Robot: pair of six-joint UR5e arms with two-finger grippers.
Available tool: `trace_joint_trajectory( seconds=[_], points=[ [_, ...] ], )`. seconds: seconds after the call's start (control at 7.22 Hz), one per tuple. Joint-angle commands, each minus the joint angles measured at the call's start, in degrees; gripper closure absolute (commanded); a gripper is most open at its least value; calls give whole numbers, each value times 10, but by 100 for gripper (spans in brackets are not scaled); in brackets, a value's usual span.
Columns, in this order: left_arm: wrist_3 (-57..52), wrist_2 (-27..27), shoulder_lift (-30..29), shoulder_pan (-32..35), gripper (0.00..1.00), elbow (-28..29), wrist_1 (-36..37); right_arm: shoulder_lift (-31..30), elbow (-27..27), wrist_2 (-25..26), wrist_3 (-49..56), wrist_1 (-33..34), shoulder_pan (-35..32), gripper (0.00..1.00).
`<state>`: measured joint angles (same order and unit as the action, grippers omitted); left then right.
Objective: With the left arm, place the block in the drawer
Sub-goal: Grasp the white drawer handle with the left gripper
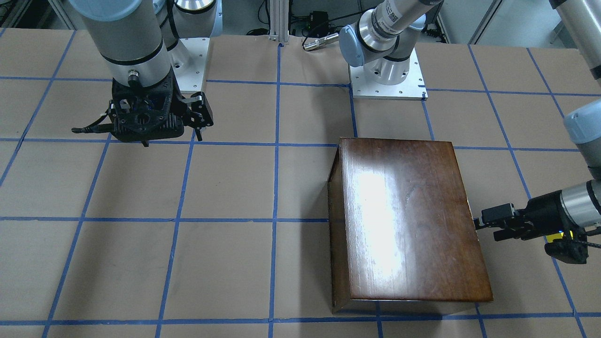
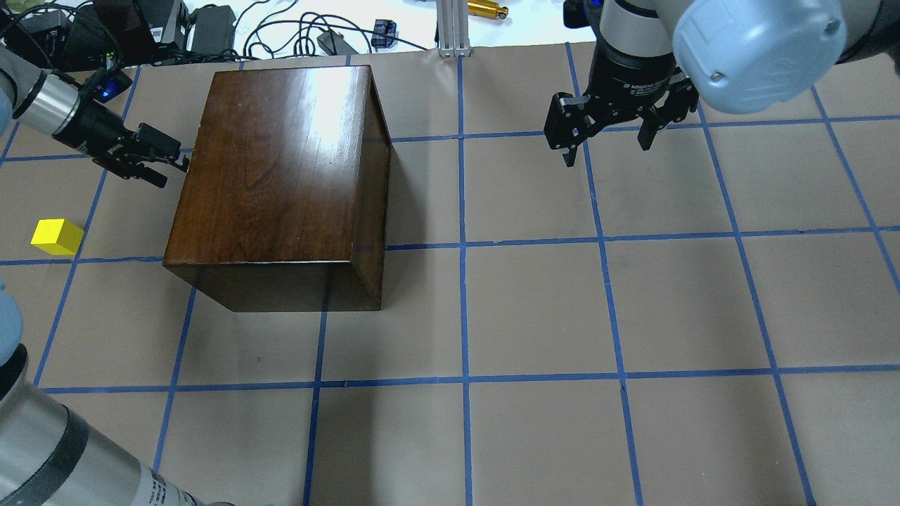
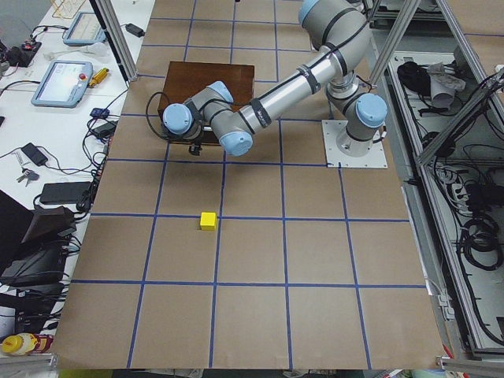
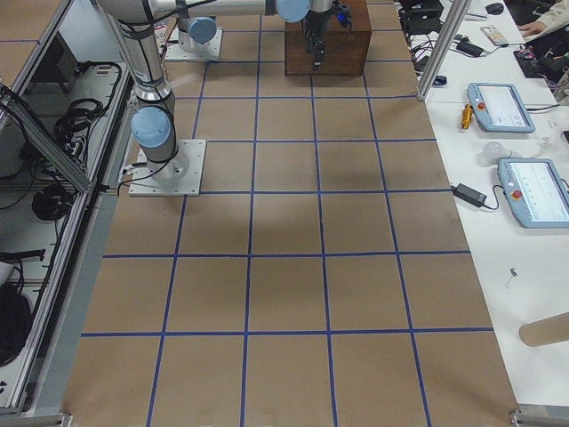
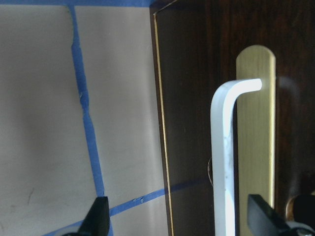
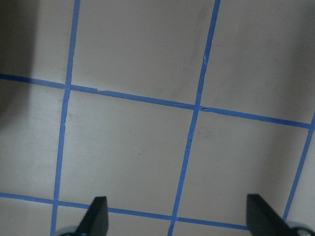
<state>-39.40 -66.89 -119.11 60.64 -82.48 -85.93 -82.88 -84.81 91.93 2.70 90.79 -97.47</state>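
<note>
The glossy dark-brown wooden box point(image 2: 281, 176) stands at the table's far left, also seen in the front view point(image 1: 404, 220). Its drawer is shut. The dark front panel point(image 5: 192, 123) with a brass plate point(image 5: 256, 147) and a pale bar handle point(image 5: 221, 162) fills the right half of the left wrist view. My left gripper point(image 2: 172, 165) is open and empty, its tips close to that panel, with the handle between the finger lines point(image 5: 179, 221). The yellow block point(image 2: 56, 237) point(image 3: 208, 221) lies on the table beside the box, nearer my base than the left gripper. My right gripper point(image 2: 608, 137) is open and empty above the table.
Cables and power supplies point(image 2: 211, 21), an aluminium post point(image 2: 450, 28) and a brass tool point(image 2: 489, 8) lie past the table's far edge. The arm bases point(image 1: 387, 80) sit on the robot's side. Blue tape lines cross the brown table point(image 2: 534, 309).
</note>
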Motion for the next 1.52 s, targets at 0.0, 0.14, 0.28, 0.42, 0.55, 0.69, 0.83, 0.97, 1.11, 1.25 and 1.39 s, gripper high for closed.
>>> trace_joint_trajectory(
  seconds=[0.0, 0.14, 0.28, 0.42, 0.55, 0.69, 0.83, 0.97, 1.11, 1.25, 1.39],
  points=[
    [0, 1, -16, 4, 0, -2, 7, 0, 0, 0, 0, 0, 0, 0],
    [0, 0, -19, 7, 0, -1, 8, 0, 0, 0, -1, 0, 0, 0],
    [0, 0, -19, 7, 0, 0, 10, 0, 0, 0, -1, 0, 0, 0],
    [1, -3, -17, 6, 0, 2, 11, 0, 0, 0, 0, 0, 0, 0],
    [1, -3, -17, 5, 0, 2, 15, 0, 0, 0, 0, 0, 0, 0],
    [1, -3, -15, 4, 0, 2, 20, 0, 0, -1, -1, 0, 0, 0],
    [2, -10, -13, -2, 0, 2, 20, 0, 0, 0, 0, 0, 0, 0],
    [1, -35, -13, -20, 0, 2, 21, 0, 0, -1, -1, 0, 0, 0],
    [0, -36, -14, -26, 0, 2, 21, 0, 0, 0, -1, 0, 0, 0],
    [-5, -39, -12, -28, 0, 2, 21, 0, 0, 0, 0, 0, 0, 0],
    [-17, -45, -12, -43, 0, 0, 21, 0, 0, 0, 0, 0, 0, 0]
  ],
)
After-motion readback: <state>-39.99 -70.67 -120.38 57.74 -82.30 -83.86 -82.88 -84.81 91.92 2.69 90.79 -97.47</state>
